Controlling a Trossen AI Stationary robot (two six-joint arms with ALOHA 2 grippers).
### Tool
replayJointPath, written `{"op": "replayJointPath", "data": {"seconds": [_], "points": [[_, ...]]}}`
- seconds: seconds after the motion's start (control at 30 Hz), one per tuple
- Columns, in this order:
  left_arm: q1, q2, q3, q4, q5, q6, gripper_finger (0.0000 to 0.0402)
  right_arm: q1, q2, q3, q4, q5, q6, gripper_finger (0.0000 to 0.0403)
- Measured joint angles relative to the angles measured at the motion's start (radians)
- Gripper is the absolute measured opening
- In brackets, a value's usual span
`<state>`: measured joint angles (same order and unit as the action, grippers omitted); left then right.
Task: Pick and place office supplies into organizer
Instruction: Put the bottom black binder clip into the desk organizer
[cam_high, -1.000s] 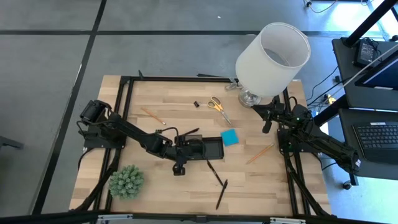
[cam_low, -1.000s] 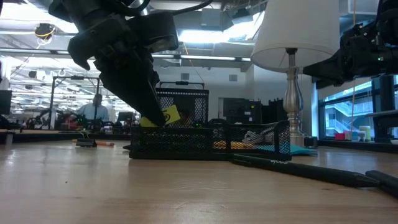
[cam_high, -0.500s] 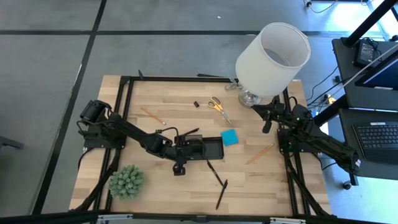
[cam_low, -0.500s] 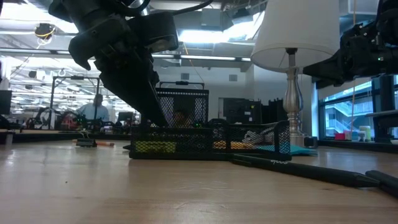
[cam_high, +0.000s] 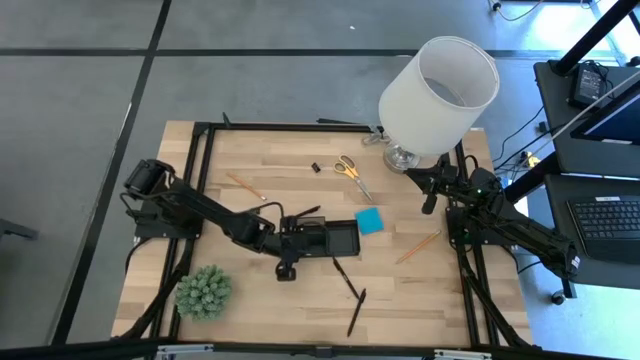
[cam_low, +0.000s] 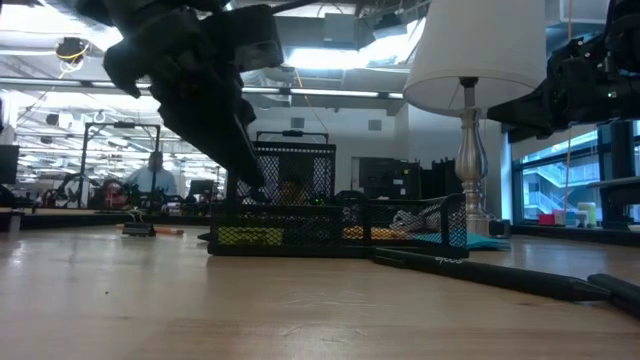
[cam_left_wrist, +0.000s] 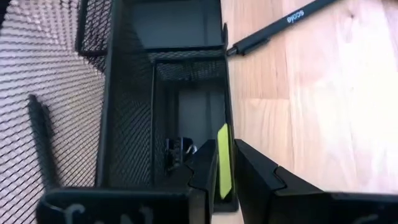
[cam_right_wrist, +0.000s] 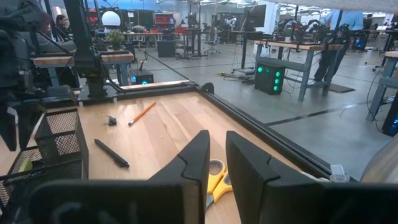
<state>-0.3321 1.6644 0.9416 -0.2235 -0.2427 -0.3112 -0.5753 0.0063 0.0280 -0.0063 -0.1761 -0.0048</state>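
The black mesh organizer (cam_high: 330, 238) stands mid-table. My left gripper (cam_high: 298, 238) hovers just above its left end (cam_low: 255, 188), pointing down at a slant, fingers (cam_left_wrist: 225, 149) a narrow gap apart and holding nothing. Below them a yellow pad (cam_left_wrist: 222, 165) stands on edge in the end compartment (cam_low: 250, 236), beside a black clip (cam_left_wrist: 180, 149). Loose on the table lie scissors (cam_high: 350, 172), a blue pad (cam_high: 369, 221), pencils (cam_high: 245, 186) (cam_high: 418, 247) and pens (cam_high: 345, 275) (cam_high: 356, 312). My right gripper (cam_right_wrist: 217, 140) waits at the right edge (cam_high: 430, 200), narrowly open.
A big white lamp (cam_high: 437, 95) stands at the far right, close to my right arm. A green spiky plant ball (cam_high: 204, 291) sits near the front left corner. A small black clip (cam_high: 315, 167) lies left of the scissors. Bare wood lies along the near edge.
The yellow pad, first tilted at my left gripper's fingertips above the organizer's rim, has dropped into the organizer's left end compartment and rests there. My right arm has kept still.
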Motion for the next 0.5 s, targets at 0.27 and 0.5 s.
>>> {"op": "replayJointPath", "data": {"seconds": [0.27, 0.5], "points": [[-0.024, -0.114, 0.0, -0.204, 0.094, -0.044, 0.0047, 0.0, 0.0, 0.0, -0.001, 0.0, -0.002, 0.0058], [-0.034, -0.178, 0.0, -0.56, -0.114, -0.192, 0.0048, 0.0, 0.0, 0.0, -0.001, 0.0, -0.006, 0.0058]]}}
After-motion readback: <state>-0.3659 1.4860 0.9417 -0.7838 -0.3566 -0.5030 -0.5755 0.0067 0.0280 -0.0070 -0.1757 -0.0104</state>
